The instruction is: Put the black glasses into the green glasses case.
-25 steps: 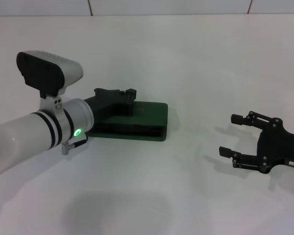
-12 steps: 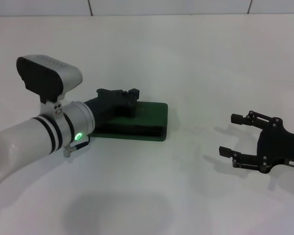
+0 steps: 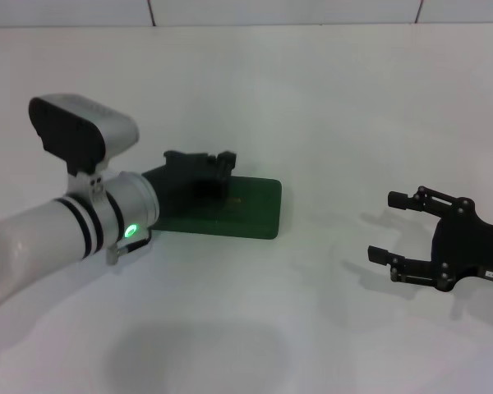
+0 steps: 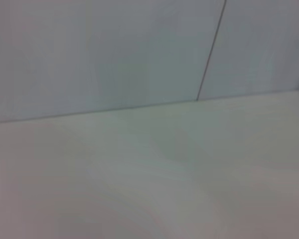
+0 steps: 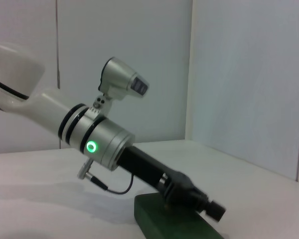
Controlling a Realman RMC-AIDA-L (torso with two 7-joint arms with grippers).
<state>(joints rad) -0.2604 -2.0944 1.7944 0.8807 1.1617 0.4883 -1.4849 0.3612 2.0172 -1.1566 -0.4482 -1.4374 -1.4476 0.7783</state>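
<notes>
- Presently, the green glasses case lies flat on the white table, left of centre and about midway between the near and far edges. In the head view it appears closed, with only its flat top and front edge showing.
- The black glasses cannot be seen in any view. Whether they are inside the case, under the arm, or elsewhere cannot be told.
- The left gripper is over the case's left half, at or just above its top. The right wrist view shows this left arm slanting down onto the case. Judged from that posture, it is placed to press the case or work its lid.
- The state of the left fingers cannot be told: the head view shows two short dark prongs at the top of the gripper but not the gap between them, and nothing is visibly held.
- The left wrist view shows only bare table and the wall behind.
- The right gripper hangs just above the table toward its right edge, well apart from the case. Its fingers are spread wide and hold nothing. It appears idle.
- Judgement: the case appears shut and no glasses are in sight, so the insertion is probably finished, though this cannot be confirmed.
</notes>
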